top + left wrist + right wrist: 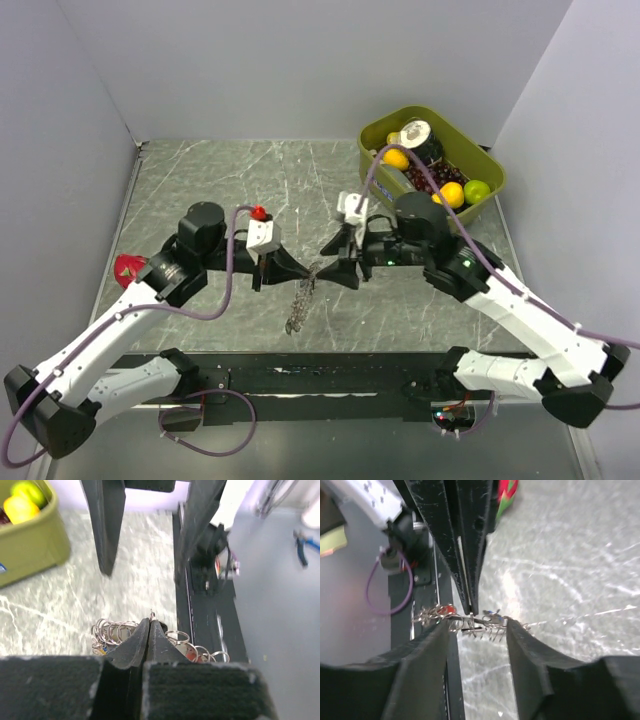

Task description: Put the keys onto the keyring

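Keyring (476,624) in left hand (150,624)

Grey marbled tabletop (220,190), plain pale walls (300,60), black rail (320,375) at near edge

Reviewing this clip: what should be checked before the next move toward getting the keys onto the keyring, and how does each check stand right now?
1. Left gripper shut on the keyring: ok, its tips pinch a bit of wire.
2. Right gripper open: ok, one finger on each side of the keyring, not clamping it.
3. Key lined up for threading: cannot tell; the red key sits beside the coil, blurred.
4. String of rings clear of the table: cannot tell whether its lower end touches.
5. Green bin out of the way: ok, it stands apart at the far right.
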